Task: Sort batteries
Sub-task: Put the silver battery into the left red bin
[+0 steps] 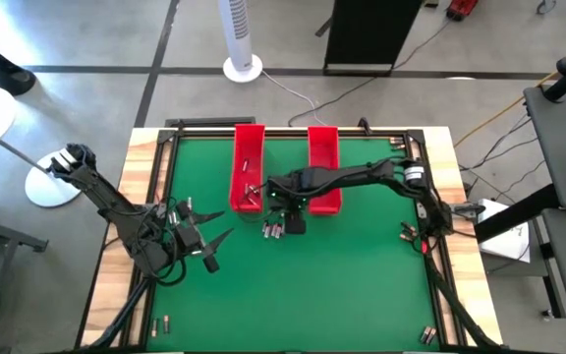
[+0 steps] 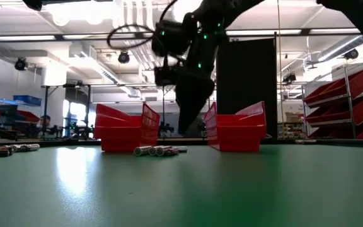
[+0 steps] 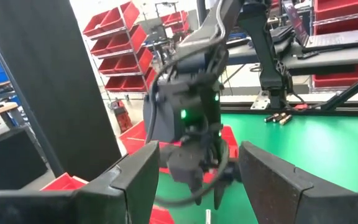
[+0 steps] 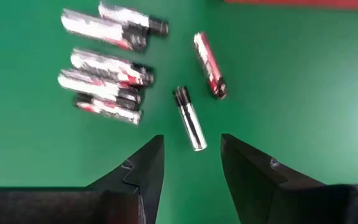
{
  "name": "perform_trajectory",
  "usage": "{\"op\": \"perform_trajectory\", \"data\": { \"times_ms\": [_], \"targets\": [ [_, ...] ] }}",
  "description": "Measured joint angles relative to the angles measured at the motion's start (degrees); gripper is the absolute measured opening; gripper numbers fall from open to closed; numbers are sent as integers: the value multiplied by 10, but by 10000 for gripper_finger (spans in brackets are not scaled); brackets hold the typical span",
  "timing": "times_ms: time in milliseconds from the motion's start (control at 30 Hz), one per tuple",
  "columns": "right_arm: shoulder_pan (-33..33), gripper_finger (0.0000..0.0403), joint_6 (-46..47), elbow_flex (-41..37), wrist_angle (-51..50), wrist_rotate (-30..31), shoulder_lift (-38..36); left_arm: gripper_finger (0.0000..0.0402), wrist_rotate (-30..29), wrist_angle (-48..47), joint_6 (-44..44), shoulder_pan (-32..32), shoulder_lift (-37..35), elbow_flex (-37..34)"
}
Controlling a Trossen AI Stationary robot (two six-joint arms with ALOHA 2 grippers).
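Right wrist view resolves loose batteries: silver battery just beyond spread right gripper; left gripper spread, empty, near-left.

Light: bright, even, from ceiling lamps seen in the low view
Glare: pale sheen on the green table at about eight o'clock in the low view
Shadows: soft and short under the right gripper
Blur: batteries smeared in the right wrist view; right arm soft in the left wrist view
Backlight: that arm is nearly a silhouette in the low view
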Motion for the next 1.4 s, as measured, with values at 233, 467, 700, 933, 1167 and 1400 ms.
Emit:
{"op": "perform_trajectory", "data": {
  "times_ms": [233, 467, 700, 933, 1167, 1400],
  "targets": [
    [1, 137, -2, 0, 26, 0, 33, 199, 0, 0, 0, 0, 3, 0],
    [-1, 112, 0, 2, 31, 0, 49, 199, 0, -6, 0, 0, 4, 0],
    [0, 55, -10, 1, 30, -1, 50, 199, 0, -5, 4, 0, 4, 0],
    [2, 17, -16, 16, -8, 3, 43, 199, 0, -5, 4, 0, 4, 0],
    [24, 13, -25, 132, -141, 74, 4, 199, 0, -8, 4, 2, 7, -1],
    [26, 12, -67, 209, -30, 80, -2, 199, 0, -8, 4, 14, 19, -1]
  ]
}}
